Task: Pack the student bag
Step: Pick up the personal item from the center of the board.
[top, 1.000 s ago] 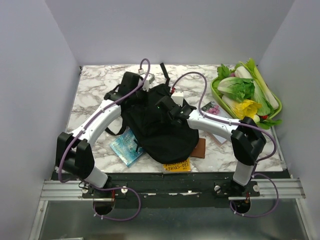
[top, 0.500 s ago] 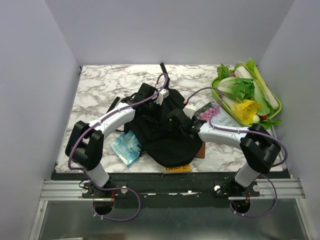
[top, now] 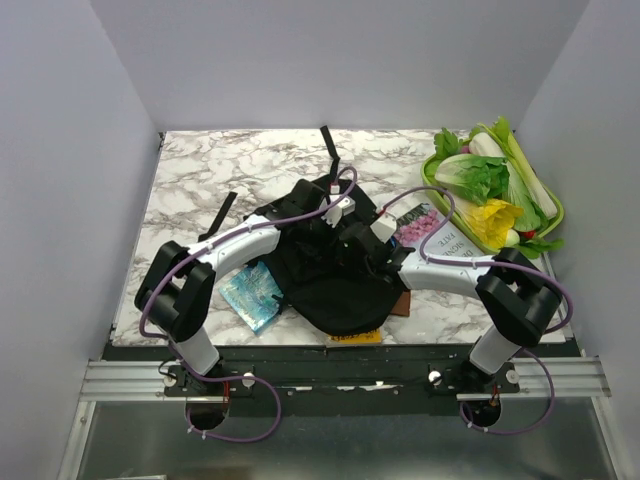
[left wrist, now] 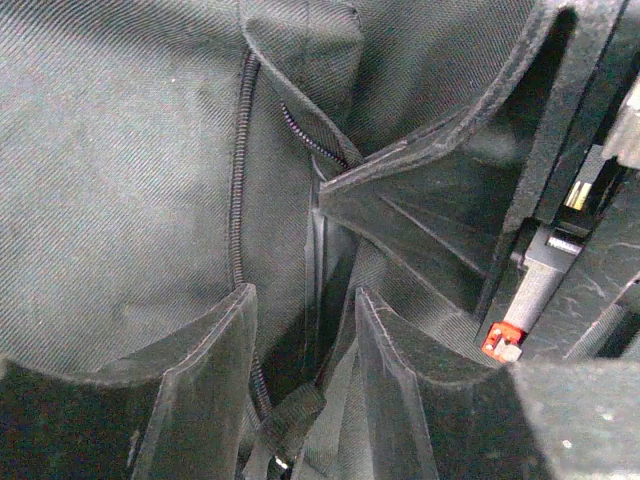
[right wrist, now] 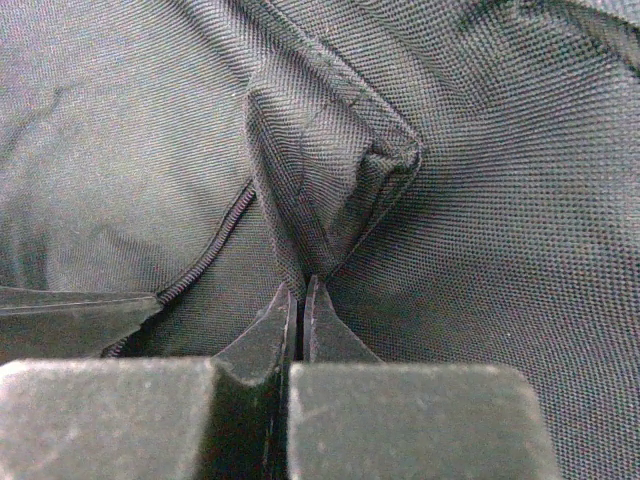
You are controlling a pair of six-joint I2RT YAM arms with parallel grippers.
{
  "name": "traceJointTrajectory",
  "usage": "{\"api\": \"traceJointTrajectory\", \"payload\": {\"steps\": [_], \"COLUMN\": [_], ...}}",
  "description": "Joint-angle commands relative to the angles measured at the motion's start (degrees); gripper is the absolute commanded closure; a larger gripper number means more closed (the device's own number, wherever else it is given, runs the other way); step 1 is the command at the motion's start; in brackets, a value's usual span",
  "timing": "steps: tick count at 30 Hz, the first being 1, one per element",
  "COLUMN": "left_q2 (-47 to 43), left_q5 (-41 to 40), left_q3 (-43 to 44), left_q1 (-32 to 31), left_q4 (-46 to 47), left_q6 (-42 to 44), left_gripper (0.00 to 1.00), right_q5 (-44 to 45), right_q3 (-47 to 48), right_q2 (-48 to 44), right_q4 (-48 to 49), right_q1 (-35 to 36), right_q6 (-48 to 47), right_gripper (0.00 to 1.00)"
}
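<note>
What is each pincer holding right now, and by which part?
The right pincer is shut on the backpack, gripping a raised fold of its fabric. The left pincer is open over the zipper, holding nothing.

Two grippers, left [left wrist: 302, 300] and right [right wrist: 300, 290], on one student bag [top: 335, 300]. One blue book left of the fingers; right of them, one white book [top: 447, 240], one brown notebook [top: 402, 300], one vegetable tray [top: 557, 212]; nearer, one yellow booklet [top: 353, 335].

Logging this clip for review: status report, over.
Right claw shut, pinching a fold of the student bag. Left claw open over its zipper. Blue book beside bag, yellow book pinned under it; neither packed.
</note>
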Motion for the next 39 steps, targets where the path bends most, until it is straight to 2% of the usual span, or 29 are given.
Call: {"api": "traceJointTrajectory", "payload": {"steps": [1, 6, 12, 16, 21, 24, 29, 35, 39], "left_q2": [1.7, -0.49, -6.2, -6.83, -4.72, -6.03, -7.35, -4.89, -4.63], "left_q5": [-2.05, -13.63, -18.66, -23.59, -21.05, -17.19, -15.25, -16.73, -20.68], "left_q3": [-1.48, -3.24, -8.07, -9.3, -7.73, -7.73, -5.62, -7.45, -9.74], "left_q1": [-1.32, -1.5, -1.5, -1.58, -1.67, -1.76, -1.76, -2.11, -2.64], "left_q4": [1.95, 3.01, 4.24, 6.08, 3.89, 3.19, 2.21, 5.1, 8.8], "left_q6": [3.88, 8.7, 14.6, 18.11, 16.63, 15.84, 14.34, 13.9, 14.87], "left_gripper": [0.47, 0.47, 0.46, 0.49, 0.5, 0.48, 0.48, 0.51, 0.56], "right_q5": [-2.14, -3.1, -5.74, -6.53, -6.62, -6.8, -7.33, -7.5, -7.24], "right_q3": [-3.1, -5.3, -6.62, -6.8, -7.15, -7.15, -6.71, -6.62, -7.06], "right_q2": [1.06, 0.18, 0.62, 0.45, -0.17, -0.26, 0.36, 0.01, -0.96], "right_q4": [-1.19, 0.74, 3.99, 4.96, 5.23, 5.31, 5.49, 5.58, 5.49], "right_q1": [0.17, -0.18, -0.89, -0.89, -0.89, -0.98, -0.98, -0.89, -0.89], "right_q6": [2.43, 3.48, 4.1, 3.84, 3.58, 3.31, 3.13, 2.61, 2.43], "right_gripper": [0.99, 0.99, 0.99, 0.99, 0.99, 0.99, 0.99, 0.99, 0.99]}}
